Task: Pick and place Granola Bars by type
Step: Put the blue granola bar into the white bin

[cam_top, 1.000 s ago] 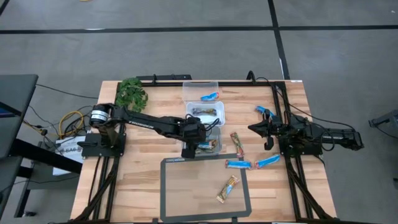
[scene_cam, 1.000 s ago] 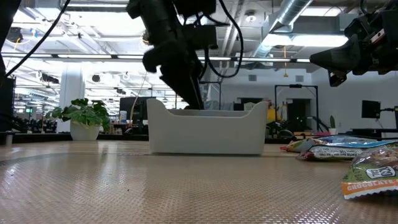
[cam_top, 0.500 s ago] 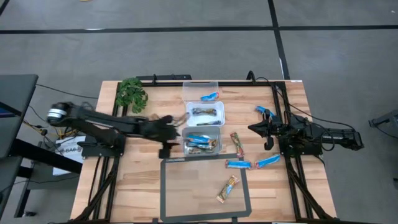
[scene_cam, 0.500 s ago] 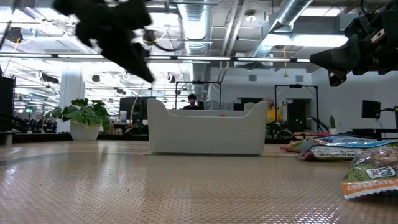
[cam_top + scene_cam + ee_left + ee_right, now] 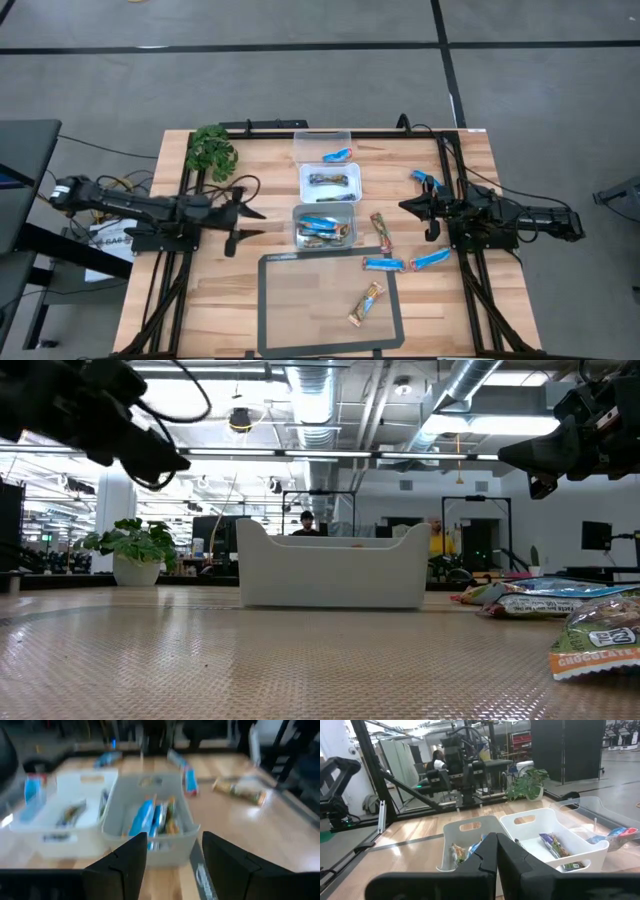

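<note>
A clear tray, a white bin and a grey bin stand in a row from far to near. The clear tray (image 5: 323, 146) holds a blue bar (image 5: 337, 155). The middle bin (image 5: 330, 182) holds dark bars. The near bin (image 5: 323, 228) holds blue and multicoloured bars (image 5: 152, 817). Loose bars lie on the table: a reddish one (image 5: 379, 230), two blue ones (image 5: 383, 264) (image 5: 430, 259), a tan one (image 5: 366, 303) and a blue one (image 5: 425, 179). My left gripper (image 5: 252, 223) (image 5: 172, 857) is open and empty, left of the near bin. My right gripper (image 5: 405, 207) (image 5: 496, 852) waits shut above the table's right side.
A green leafy plant (image 5: 211, 152) sits at the far left corner. A black-outlined rectangle (image 5: 330, 258) marks the near middle of the table, with the tan bar inside it. Bare wood shows left of the bins.
My left gripper has risen out of the near bin and drawn back toward the table's left edge, the arm folding in. The bars in the near bin now show uncovered. My right arm has kept still.
</note>
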Controlling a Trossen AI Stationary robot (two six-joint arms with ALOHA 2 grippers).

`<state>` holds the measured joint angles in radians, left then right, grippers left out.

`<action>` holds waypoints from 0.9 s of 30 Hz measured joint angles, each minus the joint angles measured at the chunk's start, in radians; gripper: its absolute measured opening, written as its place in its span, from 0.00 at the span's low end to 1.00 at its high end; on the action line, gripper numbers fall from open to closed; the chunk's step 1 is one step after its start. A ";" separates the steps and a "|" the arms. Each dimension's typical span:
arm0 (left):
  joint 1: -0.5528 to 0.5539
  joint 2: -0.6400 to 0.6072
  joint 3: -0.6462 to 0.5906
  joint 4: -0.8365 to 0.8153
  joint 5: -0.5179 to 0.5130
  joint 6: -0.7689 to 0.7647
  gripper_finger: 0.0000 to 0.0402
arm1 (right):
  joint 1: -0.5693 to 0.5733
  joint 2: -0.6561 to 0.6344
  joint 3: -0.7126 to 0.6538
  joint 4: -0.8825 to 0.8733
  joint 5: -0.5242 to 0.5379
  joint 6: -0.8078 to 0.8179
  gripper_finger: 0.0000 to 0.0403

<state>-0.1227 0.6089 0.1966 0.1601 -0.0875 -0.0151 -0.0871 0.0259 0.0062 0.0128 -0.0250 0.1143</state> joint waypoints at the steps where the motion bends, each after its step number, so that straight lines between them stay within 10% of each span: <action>1: -0.003 -0.019 -0.029 0.051 0.000 0.012 0.46 | 0.000 0.000 0.000 0.000 0.000 0.000 0.00; 13: -0.012 -0.188 -0.186 0.259 -0.002 0.101 0.46 | 0.000 0.000 0.000 0.000 0.000 0.000 0.00; 27: -0.011 -0.583 -0.187 -0.106 0.005 0.136 0.46 | 0.000 0.000 0.000 -0.001 0.000 0.000 0.00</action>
<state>-0.1341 0.0256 0.0097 0.0546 -0.0824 0.1206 -0.0870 0.0257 0.0061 0.0120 -0.0250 0.1143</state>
